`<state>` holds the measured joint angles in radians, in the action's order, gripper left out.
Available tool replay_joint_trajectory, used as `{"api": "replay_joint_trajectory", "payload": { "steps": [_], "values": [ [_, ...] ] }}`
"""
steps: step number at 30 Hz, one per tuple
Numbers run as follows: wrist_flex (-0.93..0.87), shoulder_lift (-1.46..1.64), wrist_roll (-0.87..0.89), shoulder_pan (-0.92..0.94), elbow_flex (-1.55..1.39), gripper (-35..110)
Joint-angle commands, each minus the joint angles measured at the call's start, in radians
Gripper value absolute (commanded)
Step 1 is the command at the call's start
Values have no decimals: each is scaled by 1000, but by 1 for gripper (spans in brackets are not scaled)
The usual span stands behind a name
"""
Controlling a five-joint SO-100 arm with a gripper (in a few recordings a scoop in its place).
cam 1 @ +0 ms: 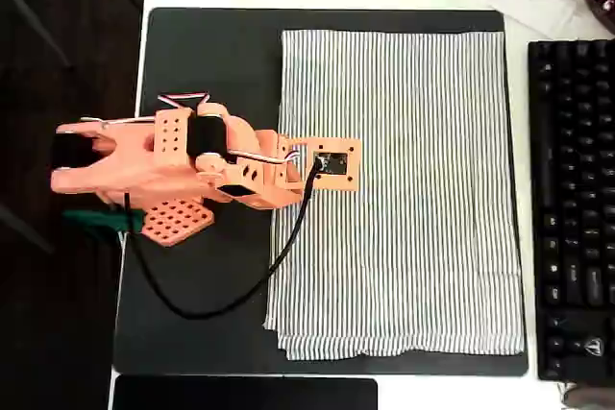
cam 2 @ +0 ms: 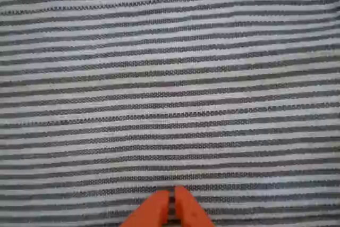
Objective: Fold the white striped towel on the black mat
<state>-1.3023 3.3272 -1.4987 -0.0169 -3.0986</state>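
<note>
The orange arm [cam 1: 183, 170] is seen from overhead stretched out to the right, its wrist ending in a square camera mount. A black cable is looped from the wrist back under the arm. In the wrist view the claw [cam 2: 171, 206] is pointed forward, its two orange fingertips [cam 2: 154, 211] pressed together with a thin slit between.

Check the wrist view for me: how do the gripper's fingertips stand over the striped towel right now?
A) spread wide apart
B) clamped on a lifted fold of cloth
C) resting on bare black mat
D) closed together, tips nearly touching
D: in the wrist view the orange fingertips of the gripper sit side by side with a thin slit between, above the flat white striped towel.
</note>
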Motion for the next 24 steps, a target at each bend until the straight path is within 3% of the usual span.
{"api": "replay_joint_trajectory", "payload": {
  "steps": [1, 6, 24],
  "values": [
    [-6, 8, -127, 0, -17, 0],
    [-6, 8, -49, 3, -17, 0],
    [44, -98, -43, -26, 69, 0]
  ]
}}
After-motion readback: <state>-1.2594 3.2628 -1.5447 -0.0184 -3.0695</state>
